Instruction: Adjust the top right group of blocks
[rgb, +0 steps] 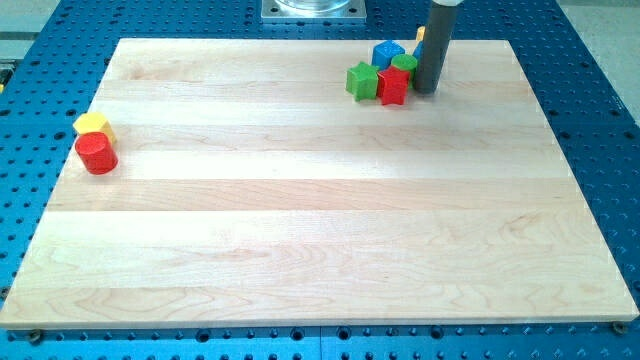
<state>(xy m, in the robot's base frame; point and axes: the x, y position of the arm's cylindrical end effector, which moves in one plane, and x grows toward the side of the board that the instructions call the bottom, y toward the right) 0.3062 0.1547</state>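
Note:
My rod comes down from the view's top, and my tip (430, 90) rests on the wooden board (320, 230) against the right side of the top right group. The group holds a green star-like block (361, 80), a red block (393, 86), a blue block (387, 54) and a green cylinder (405, 64). The red block and green cylinder touch the rod's left side. A second blue block (418, 50) and a yellow block (421, 33) show only as slivers behind the rod.
A yellow block (92, 124) and a red cylinder (97, 153) sit together near the board's left edge. A grey metal base (313, 10) stands above the board's top edge. Blue perforated table (600, 100) surrounds the board.

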